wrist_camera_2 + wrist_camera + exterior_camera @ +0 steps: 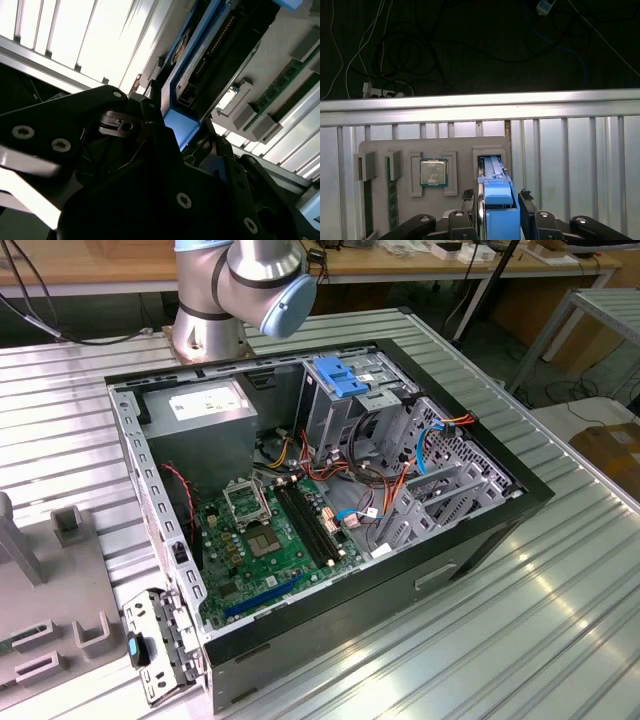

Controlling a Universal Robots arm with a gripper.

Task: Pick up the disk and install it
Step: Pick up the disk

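The disk (497, 187), recognisable by its blue plastic frame, stands on edge in a slot of a grey fixture tray (465, 145), a position that leaves its two broad sides free for grasping. The gripper (498, 199) straddles it, and its fingers (469, 197) appear pressed against either side of the frame, pinching the disk. In the second wrist view the blue frame (180, 127) sits tight against one dark fingertip. A processor chip (433, 172) and memory sticks (392, 195) lie in neighbouring pockets of the tray. In the exterior view, the open computer case (480, 530) lies on its side on the ribbed metal table (560, 620), with its blue-topped drive cage (345, 390) facing up.
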